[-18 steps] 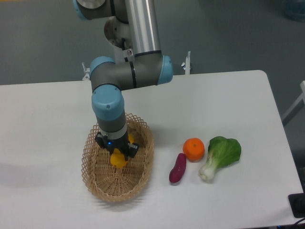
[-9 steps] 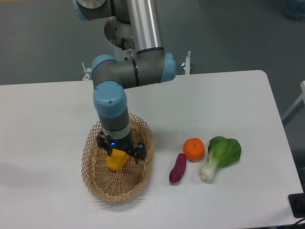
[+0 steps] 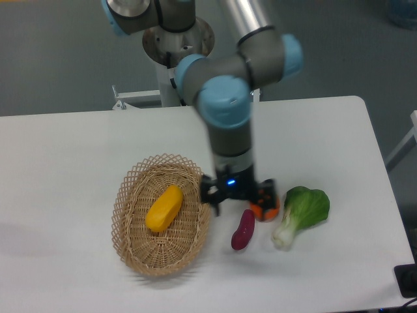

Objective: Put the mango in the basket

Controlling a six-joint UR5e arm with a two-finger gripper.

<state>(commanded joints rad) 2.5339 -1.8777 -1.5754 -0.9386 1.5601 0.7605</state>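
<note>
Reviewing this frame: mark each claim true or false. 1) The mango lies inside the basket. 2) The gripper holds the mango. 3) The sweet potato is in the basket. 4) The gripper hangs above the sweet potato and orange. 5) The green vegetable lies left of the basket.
1) True: the mango lies in the basket.
2) False: the gripper is off to the right, open and empty.
3) False: the sweet potato lies on the table.
4) True: it partly hides the orange.
5) False: the green vegetable is far right.
</note>
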